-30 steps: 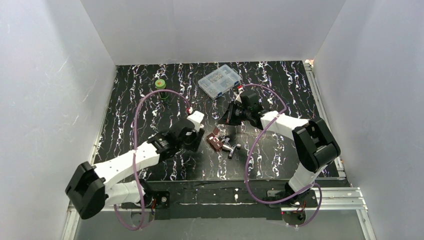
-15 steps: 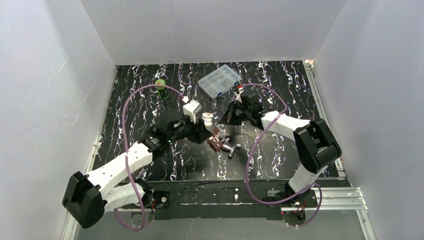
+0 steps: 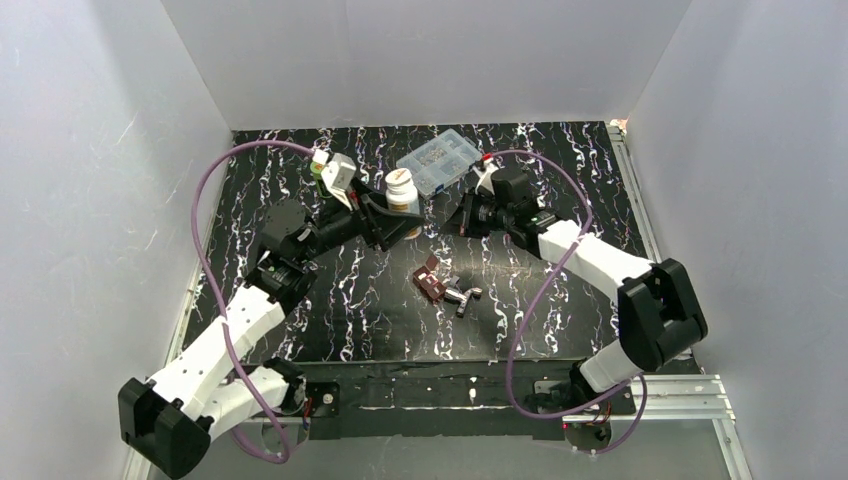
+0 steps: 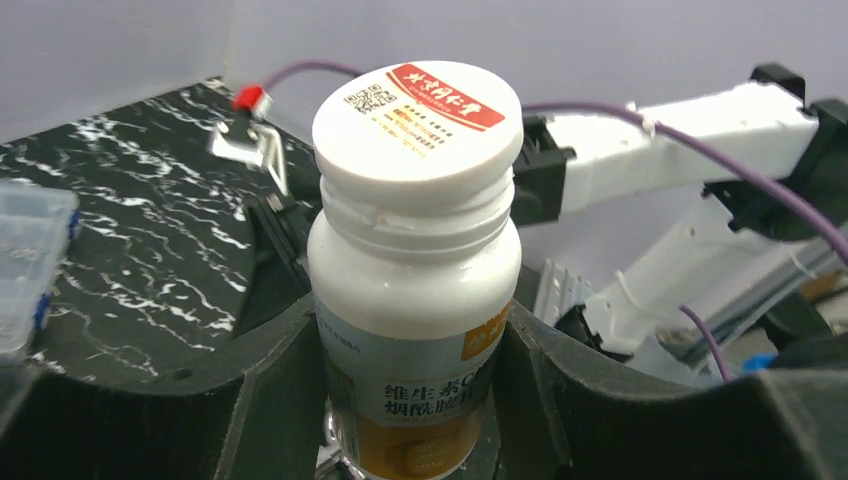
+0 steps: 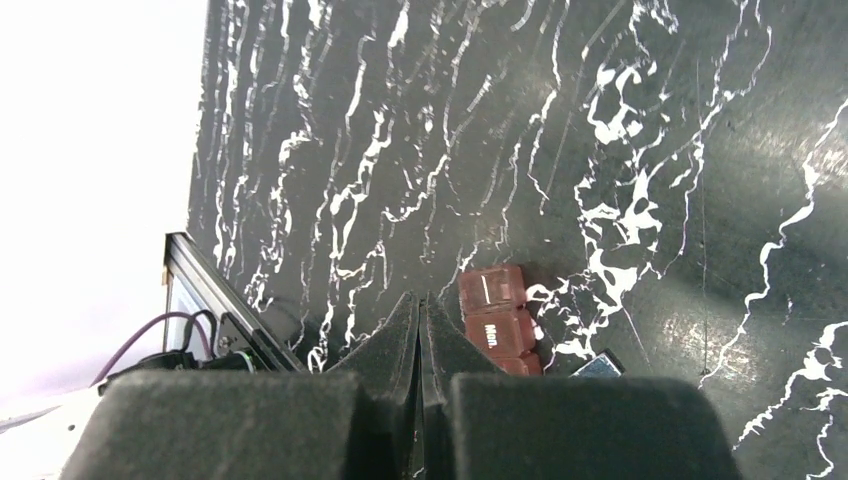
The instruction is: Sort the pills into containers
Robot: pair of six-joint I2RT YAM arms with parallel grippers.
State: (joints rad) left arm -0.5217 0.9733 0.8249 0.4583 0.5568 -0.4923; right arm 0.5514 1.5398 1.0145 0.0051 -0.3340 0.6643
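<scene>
Left wrist: your left fingers (image 4: 270, 400) clamp a white pill bottle (image 4: 415, 290).
Your right fingers (image 5: 385, 350) sit closed, empty, near the red-brown case (image 5: 497, 320).

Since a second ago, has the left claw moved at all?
Yes. The left gripper, holding a white pill bottle, has gone from beside the red-brown case toward the far edge of the table, close to the clear box.

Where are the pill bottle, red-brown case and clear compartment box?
pill bottle (image 4: 417, 120): left wrist view, top of its white cap.
red-brown case (image 5: 497, 328): right wrist view, lid marked Mon.
clear compartment box (image 3: 439, 160): top view, lid centre.
</scene>
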